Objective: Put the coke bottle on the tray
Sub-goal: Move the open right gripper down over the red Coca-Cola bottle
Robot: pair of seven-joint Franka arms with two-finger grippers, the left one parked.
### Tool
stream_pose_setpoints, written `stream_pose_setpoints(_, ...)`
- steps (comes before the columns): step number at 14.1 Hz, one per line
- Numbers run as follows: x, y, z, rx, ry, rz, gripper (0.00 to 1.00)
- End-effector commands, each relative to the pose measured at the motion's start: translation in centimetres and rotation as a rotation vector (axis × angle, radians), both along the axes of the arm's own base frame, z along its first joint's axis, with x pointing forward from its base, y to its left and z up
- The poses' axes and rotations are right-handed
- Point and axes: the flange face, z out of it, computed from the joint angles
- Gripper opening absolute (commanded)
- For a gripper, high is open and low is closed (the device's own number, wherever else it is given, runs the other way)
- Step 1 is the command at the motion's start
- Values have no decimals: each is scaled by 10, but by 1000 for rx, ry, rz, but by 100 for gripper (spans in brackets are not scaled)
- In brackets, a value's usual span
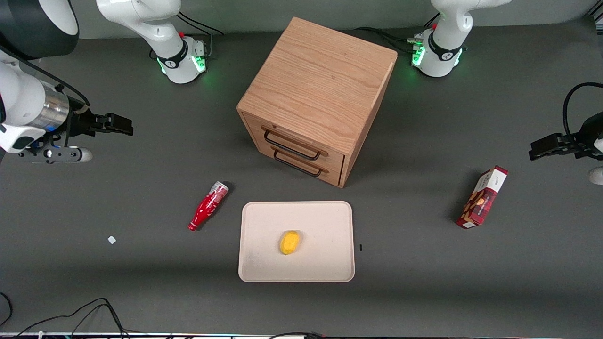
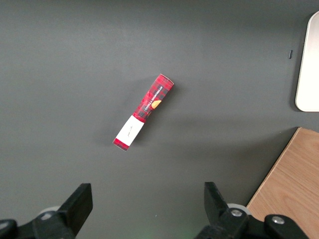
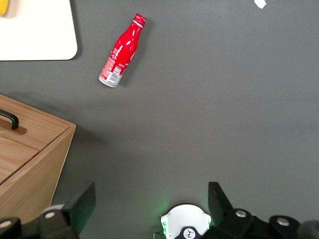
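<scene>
The coke bottle (image 1: 208, 205) lies on its side on the dark table, beside the tray (image 1: 320, 221) toward the working arm's end, apart from it. Its red cap points toward the front camera and its silvery base away. The bottle (image 3: 121, 51) and a corner of the tray (image 3: 40, 35) also show in the right wrist view. My right gripper (image 1: 118, 125) hangs high over the table at the working arm's end, farther from the front camera than the bottle and well apart from it. The gripper (image 3: 149, 199) is open and empty.
A yellow lemon-like fruit (image 1: 289, 242) lies on the tray. A wooden two-drawer cabinet (image 1: 320, 94) stands farther from the camera than the tray. A red-brown snack box (image 1: 482, 197) lies toward the parked arm's end. A small white scrap (image 1: 111, 240) lies near the bottle.
</scene>
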Motion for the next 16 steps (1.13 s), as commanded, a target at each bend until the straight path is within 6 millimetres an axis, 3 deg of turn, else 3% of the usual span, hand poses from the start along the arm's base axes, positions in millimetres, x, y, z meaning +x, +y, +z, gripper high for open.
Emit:
stream_pose_setpoints(1, 18, 10, -24, 6, 23, -52, 100)
stream_pose_setpoints(4, 34, 24, -64, -6, 30, -108, 100)
stream_pose_setpoints(9, 40, 48, -141, -39, -37, -335, 100)
stream_pose_setpoints(16, 40, 50, -247, -20, -162, -507, 100)
